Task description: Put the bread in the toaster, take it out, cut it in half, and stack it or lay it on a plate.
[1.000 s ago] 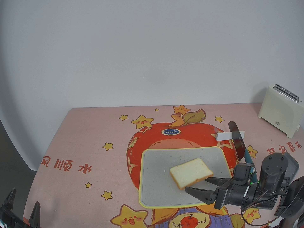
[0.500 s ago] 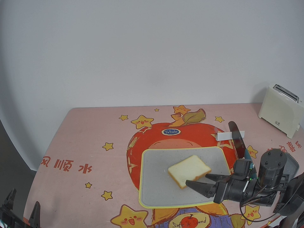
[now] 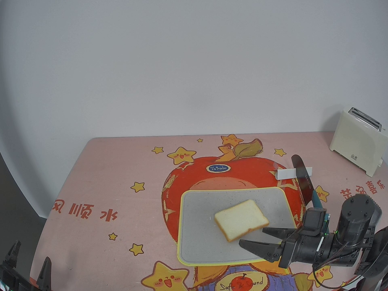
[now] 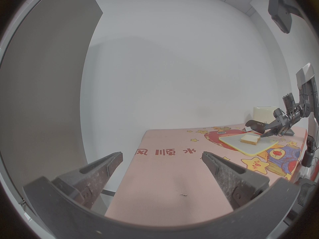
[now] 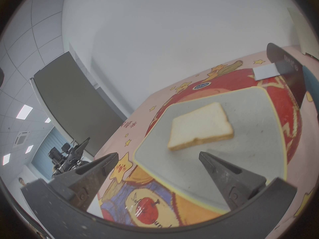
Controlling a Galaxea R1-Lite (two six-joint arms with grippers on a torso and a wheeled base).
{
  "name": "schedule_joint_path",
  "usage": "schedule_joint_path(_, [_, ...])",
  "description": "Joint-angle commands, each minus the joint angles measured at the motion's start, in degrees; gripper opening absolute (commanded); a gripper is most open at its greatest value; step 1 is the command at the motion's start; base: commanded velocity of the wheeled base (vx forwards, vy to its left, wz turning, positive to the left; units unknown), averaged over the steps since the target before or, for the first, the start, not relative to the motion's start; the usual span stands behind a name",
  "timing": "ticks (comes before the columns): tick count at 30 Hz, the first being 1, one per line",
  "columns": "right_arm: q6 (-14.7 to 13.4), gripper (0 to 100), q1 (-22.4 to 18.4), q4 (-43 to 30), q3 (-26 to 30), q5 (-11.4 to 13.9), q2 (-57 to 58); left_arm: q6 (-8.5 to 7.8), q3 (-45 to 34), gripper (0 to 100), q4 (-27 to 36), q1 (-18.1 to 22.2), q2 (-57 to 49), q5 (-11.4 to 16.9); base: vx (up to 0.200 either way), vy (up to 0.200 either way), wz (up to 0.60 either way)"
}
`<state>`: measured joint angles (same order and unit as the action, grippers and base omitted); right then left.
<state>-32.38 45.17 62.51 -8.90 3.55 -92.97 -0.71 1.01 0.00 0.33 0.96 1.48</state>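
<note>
A slice of white bread (image 3: 241, 220) lies on the grey, yellow-rimmed cutting board (image 3: 202, 231), near its middle. My right gripper (image 3: 254, 238) is open, low over the board's front right part, its fingertips just short of the bread's near right edge and not touching it. From the right wrist view the bread (image 5: 199, 125) lies beyond the open right gripper (image 5: 158, 156). The cream toaster (image 3: 359, 140) stands at the table's far right. My left gripper (image 4: 161, 156) is open and holds nothing, off the table's front left corner (image 3: 28, 263).
A dark-bladed knife (image 3: 304, 176) with a teal handle lies right of the board, its tip on a white slip of paper (image 3: 287, 173). The pink printed table (image 3: 113, 174) has free room to the left of the board.
My right gripper pushed in toward the bread, nudging it slightly left, then drew back a little toward the front right. It stays open. The left gripper has not moved.
</note>
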Motion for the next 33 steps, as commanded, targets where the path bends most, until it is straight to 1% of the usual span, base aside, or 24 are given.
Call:
schedule_joint_path(1, [0.9,100,-1.9,0.0,-0.2,-0.1,-1.3,0.0,-1.0,100,0.0,0.0,-0.7,-0.1,0.0,0.0,0.0])
schedule_joint_path(4, [1.3,100,-1.9,0.2,-0.9,-0.9,-2.5,0.0,-0.9,100,0.0,0.0,-0.7,0.0,0.0,0.0,0.0])
schedule_joint_path(6, [1.2,100,-1.7,0.5,-2.7,-1.4,-2.1,0.0,-1.0,100,0.0,0.0,-0.7,0.0,0.0,0.0,0.0])
schedule_joint_path(12, [0.9,100,-1.8,0.4,-6.3,-1.1,3.6,0.0,-1.0,100,0.0,0.0,-0.7,0.0,0.0,0.0,0.0])
schedule_joint_path(20, [1.4,100,-2.2,2.2,-7.6,-0.3,5.8,0.0,-0.9,100,0.0,0.0,-0.7,-0.1,0.0,0.0,0.0])
schedule_joint_path(21, [1.5,100,-3.0,2.8,-7.9,-0.3,6.0,0.0,-1.0,100,0.0,0.0,-0.7,-0.1,0.0,0.0,0.0])
schedule_joint_path(23, [2.6,100,-5.0,2.8,-7.8,-0.4,6.4,0.0,-1.0,100,0.0,0.0,-0.7,-0.1,0.0,0.0,0.0])
schedule_joint_path(27, [6.4,100,-8.0,2.3,-7.9,-0.6,10.8,0.0,-1.0,100,0.0,0.0,-0.7,0.0,0.0,0.0,0.0])
schedule_joint_path(29, [7.1,100,-9.1,1.6,-7.8,-0.6,13.5,0.0,-1.0,100,0.0,0.0,-0.7,0.0,0.0,0.0,0.0])
schedule_joint_path(31, [8.5,100,-11.3,-1.8,-8.1,-0.6,17.3,0.0,-1.0,100,0.0,0.0,-0.7,-0.1,0.0,0.0,0.0])
schedule_joint_path(33, [10.8,100,-14.0,-7.4,-9.1,-0.8,21.1,0.0,-1.0,100,0.0,0.0,-0.7,-0.1,0.0,0.0,0.0])
